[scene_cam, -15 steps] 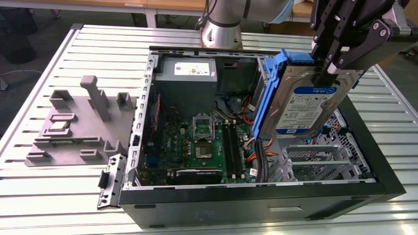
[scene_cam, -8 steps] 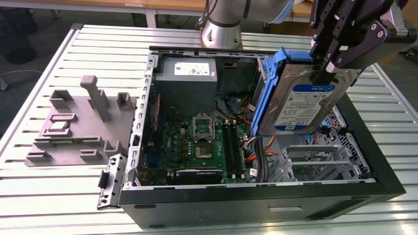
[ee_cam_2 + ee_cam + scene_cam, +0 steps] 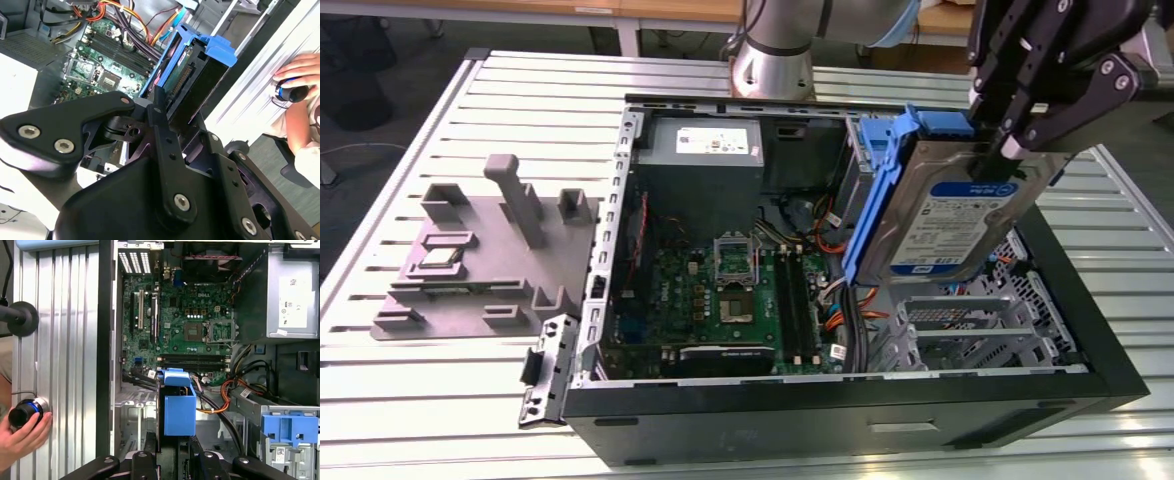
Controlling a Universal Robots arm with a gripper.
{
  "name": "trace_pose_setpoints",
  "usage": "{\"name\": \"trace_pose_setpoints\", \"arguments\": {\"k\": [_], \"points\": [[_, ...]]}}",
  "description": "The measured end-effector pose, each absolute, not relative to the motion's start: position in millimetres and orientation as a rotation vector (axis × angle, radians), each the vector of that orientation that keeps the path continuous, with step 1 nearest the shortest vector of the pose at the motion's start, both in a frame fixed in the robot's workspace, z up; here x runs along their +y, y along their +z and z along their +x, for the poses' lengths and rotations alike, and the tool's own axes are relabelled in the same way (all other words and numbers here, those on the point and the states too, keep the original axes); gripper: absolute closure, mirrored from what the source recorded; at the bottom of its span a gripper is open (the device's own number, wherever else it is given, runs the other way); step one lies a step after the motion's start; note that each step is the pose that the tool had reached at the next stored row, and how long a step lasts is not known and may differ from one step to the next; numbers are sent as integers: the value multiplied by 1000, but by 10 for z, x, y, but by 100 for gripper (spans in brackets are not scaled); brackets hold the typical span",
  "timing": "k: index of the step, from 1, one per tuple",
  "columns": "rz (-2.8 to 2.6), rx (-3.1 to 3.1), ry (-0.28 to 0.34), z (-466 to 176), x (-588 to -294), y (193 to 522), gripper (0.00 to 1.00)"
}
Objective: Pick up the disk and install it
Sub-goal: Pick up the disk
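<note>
Blue-framed, the disk (image 3: 947, 215) hangs tilted on edge above the open computer case (image 3: 854, 420), at about three o'clock from the motherboard (image 3: 714, 295) in the exterior view. The gripper (image 3: 1003, 155) is clamped onto its upper edge.

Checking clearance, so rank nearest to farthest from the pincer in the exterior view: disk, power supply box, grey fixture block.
1. disk, gripped by the pincer.
2. power supply box, inside the case.
3. grey fixture block, on the table, exterior view's left.
</note>
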State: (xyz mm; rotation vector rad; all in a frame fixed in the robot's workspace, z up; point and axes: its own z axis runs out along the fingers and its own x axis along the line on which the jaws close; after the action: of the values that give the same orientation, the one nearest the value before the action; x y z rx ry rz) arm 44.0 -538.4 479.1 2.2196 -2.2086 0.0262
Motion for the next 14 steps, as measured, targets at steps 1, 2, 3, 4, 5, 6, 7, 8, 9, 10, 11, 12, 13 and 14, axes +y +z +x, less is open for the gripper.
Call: {"name": "trace_pose_setpoints", "arguments": {"k": [1, 2, 3, 4, 5, 6, 7, 8, 9, 10, 11, 12, 13, 14], "points": [[2219, -2209, 26, 451, -5392, 4791, 65], [2218, -2210, 26, 461, -5401, 4791, 65], [2218, -2210, 26, 471, -5411, 4790, 65], [2217, -2211, 26, 480, -5421, 4789, 65], [2217, -2211, 26, 490, -5432, 4788, 65], [2216, -2212, 26, 500, -5442, 4788, 65], [2215, -2212, 26, 509, -5453, 4787, 65], [2215, -2213, 26, 518, -5463, 4786, 65], [2214, -2214, 26, 527, -5473, 4785, 65], [2214, -2214, 26, 536, -5482, 4784, 65], [2213, -2215, 26, 544, -5490, 4783, 65], [2213, -2215, 26, 553, -5495, 4782, 65], [2212, -2215, 26, 557, -5497, 4780, 65], [2212, -2215, 26, 557, -5498, 4780, 65]]}}
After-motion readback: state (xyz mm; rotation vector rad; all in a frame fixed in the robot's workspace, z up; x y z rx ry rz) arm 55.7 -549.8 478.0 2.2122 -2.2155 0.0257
